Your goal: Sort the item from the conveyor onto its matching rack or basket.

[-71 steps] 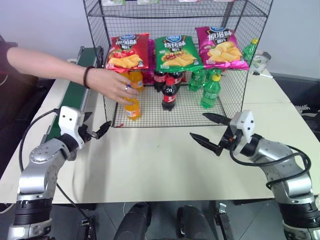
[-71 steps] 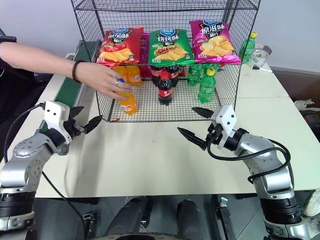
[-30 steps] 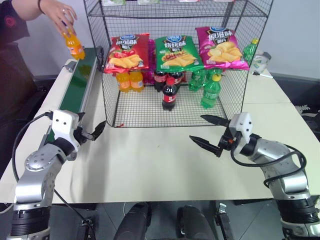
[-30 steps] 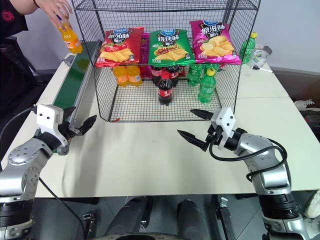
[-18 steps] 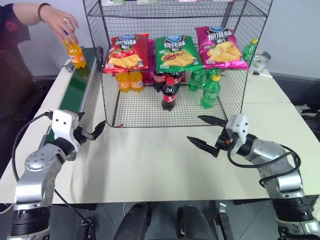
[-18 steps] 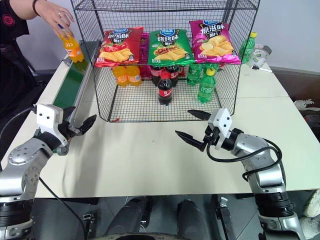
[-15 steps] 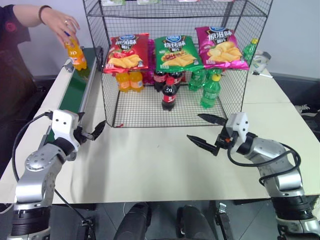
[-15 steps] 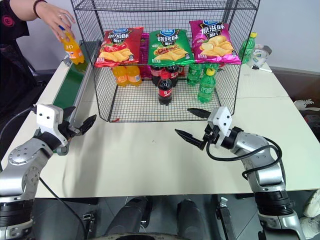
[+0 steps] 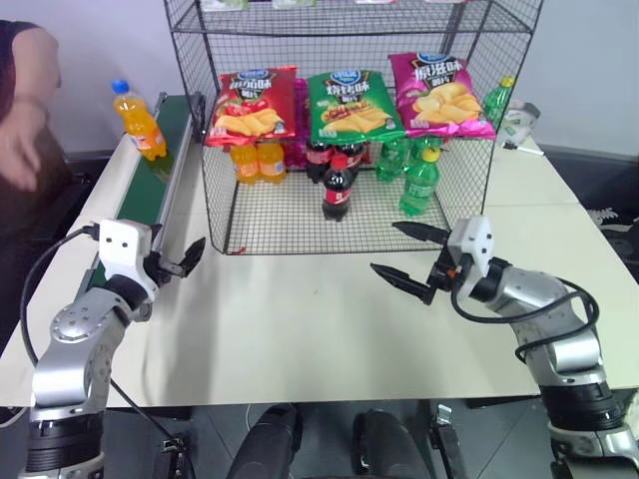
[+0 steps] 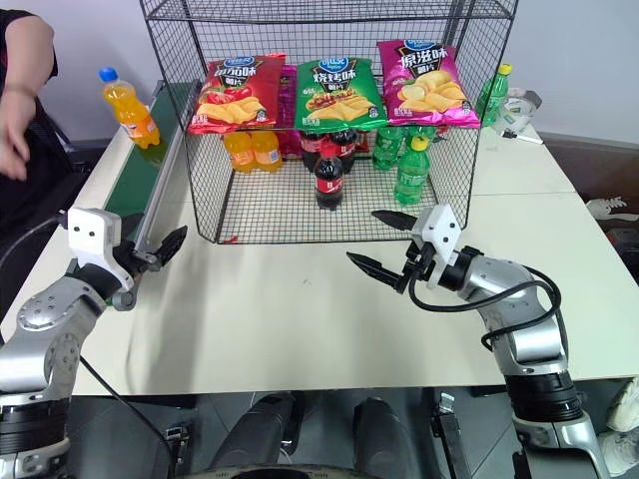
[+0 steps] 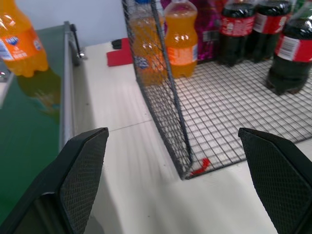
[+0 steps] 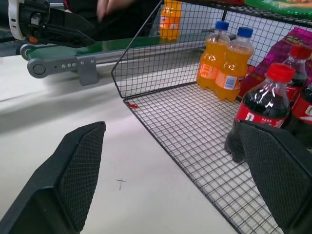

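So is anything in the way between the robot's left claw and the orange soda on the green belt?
Nothing visible is. The orange soda bottle stands alone far up the conveyor; the open left gripper waits beside the belt's near end.

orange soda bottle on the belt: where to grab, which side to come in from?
Grip the orange soda bottle across its label band, below the blue cap. It stands upright at the conveyor's far end, so come in level from the near side with the open left gripper, probably once it is nearer.

Both arms reach forward, left gripper (image 9: 183, 261) and right gripper (image 9: 407, 257) fingers spread.
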